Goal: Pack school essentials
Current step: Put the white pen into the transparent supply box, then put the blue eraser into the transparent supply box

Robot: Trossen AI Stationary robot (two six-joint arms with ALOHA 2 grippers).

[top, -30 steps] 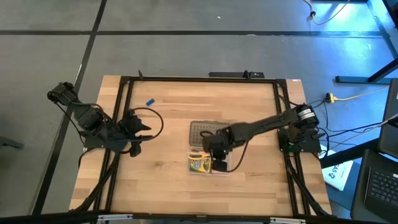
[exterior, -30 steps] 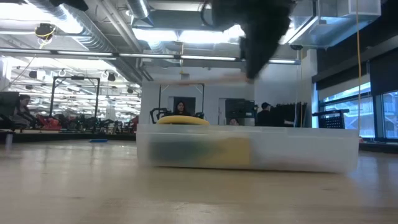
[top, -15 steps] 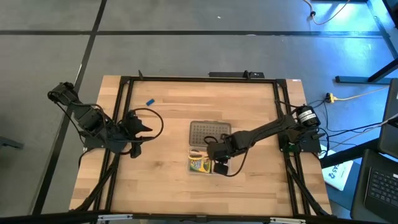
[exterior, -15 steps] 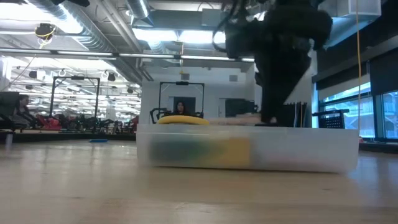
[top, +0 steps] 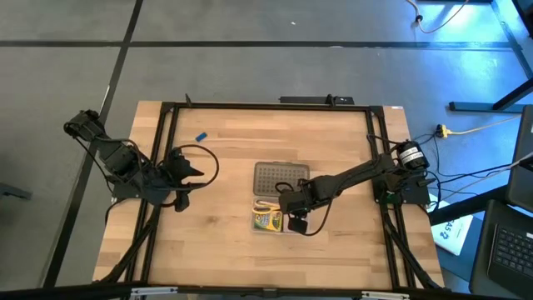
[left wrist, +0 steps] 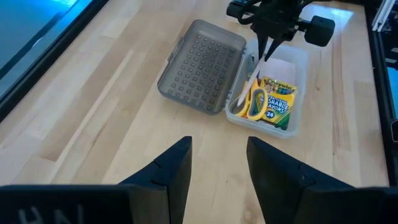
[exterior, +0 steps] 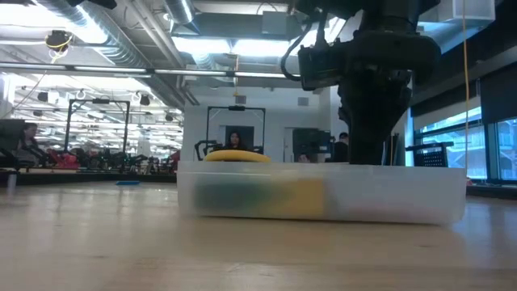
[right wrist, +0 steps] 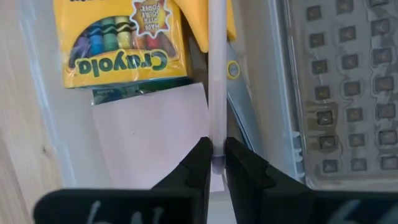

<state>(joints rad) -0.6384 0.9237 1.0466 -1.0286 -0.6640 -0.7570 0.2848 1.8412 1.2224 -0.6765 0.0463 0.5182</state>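
— Where's the right gripper [right wrist: 217, 163] at?

— Down inside the clear plastic case [top: 297, 227], near the middle of the table [top: 216, 250]. Its two fingers are pinched together on a pale stick [right wrist: 216, 74] — gripping it right at one end, the rest running out along the case's hinge side.

— What's sitting around that stick?

— The pink sticky-note pad [right wrist: 158, 134] lies flat just beside the fingers. Beyond it is the crayon box [right wrist: 121, 43], yellow face up, and the yellow-handled scissors [right wrist: 214, 25] lie beneath the stick, blade pivot showing right beside it. All of that is inside the case.

— And the lid?

— The grey perforated lid [top: 281, 176] is flung open flat on the table, on the side of the case towards the far edge. From table height the case [exterior: 388, 194] shows as a frosted wall with green and yellow blurring through, a yellow scissor handle [exterior: 236, 157] poking above the rim, and the right arm dropping into it from above.

— Anything left outside the case?

— A tiny blue eraser [top: 200, 137], alone up towards the far left corner of the table, well apart from everything.

— The left gripper [top: 196, 172]?

— Hovering over the left part of the table, well clear of the case. Its fingers [left wrist: 168, 171] stand apart with nothing between them — just bare wood below.
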